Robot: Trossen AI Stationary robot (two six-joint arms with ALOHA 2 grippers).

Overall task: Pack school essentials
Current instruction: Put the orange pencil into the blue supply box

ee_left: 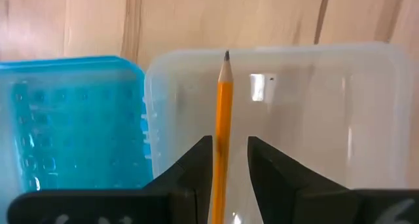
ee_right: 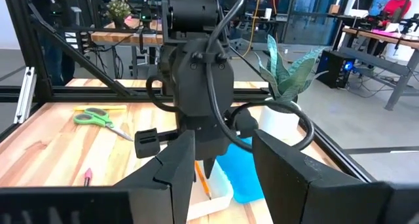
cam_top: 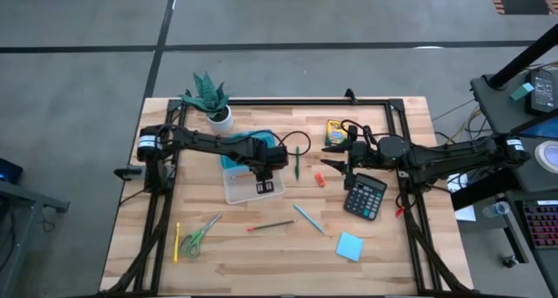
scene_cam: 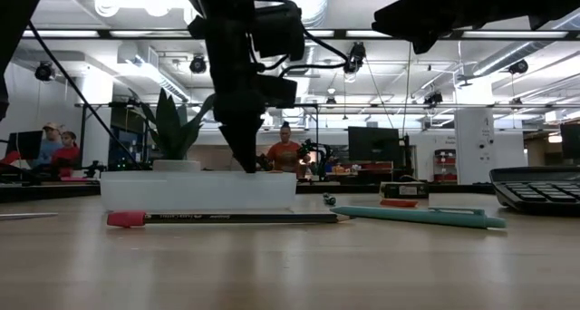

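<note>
Left side of the table, high view: a yellow pencil lies near the front-left edge, long axis running front to back. Just beside it, the green-handled scissors lie on a diagonal.

Centre-left: the left gripper hangs over the clear plastic case, whose blue lid lies open beside it. Its fingers stand narrow, with an orange pencil beneath them. The pencil's long axis runs left to right in the clear case, sharpened tip pointing right. In the right wrist view the same pencil lies in the case beneath the gripper, tip near the edge. A potted plant stands behind the case.

Centre: a green pen lies front to back, a dark pencil with a red end lies roughly left to right nearer the front, and a teal pen lies on a diagonal. A small red piece sits behind them.

Right: the crayon box lies near the rear, the calculator and the blue sticky pad nearer the front. The right gripper hovers between crayon box and calculator, fingers apart and holding nothing.
</note>
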